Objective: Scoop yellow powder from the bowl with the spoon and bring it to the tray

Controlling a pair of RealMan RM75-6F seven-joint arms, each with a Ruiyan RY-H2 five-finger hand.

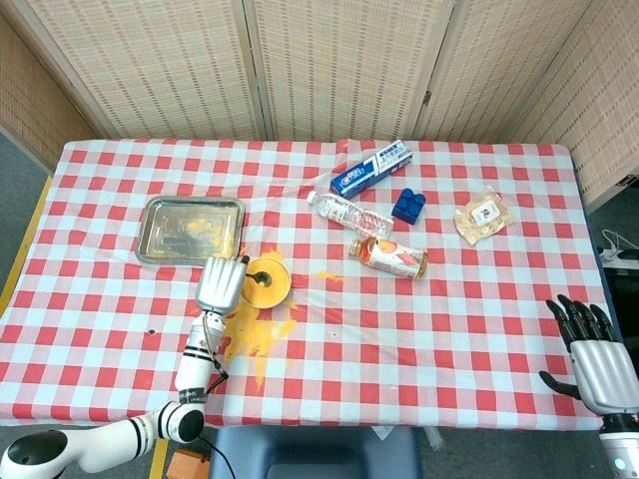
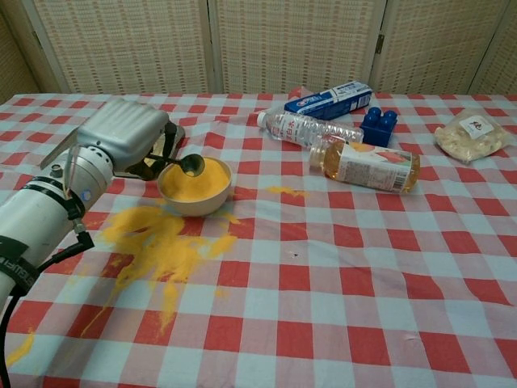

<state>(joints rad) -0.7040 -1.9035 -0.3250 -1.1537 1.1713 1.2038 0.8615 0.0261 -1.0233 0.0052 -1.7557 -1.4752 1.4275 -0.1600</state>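
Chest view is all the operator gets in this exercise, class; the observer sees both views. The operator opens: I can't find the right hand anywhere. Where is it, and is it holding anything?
Observer: The right hand shows only in the head view, off the near right corner of the table, fingers apart and holding nothing.
Operator: My left hand, with the spoon over the bowl, covers most of the tray. Is anything in it?
Observer: In the head view the whole tray shows, and some yellow powder lies on its floor, mostly toward its right side.
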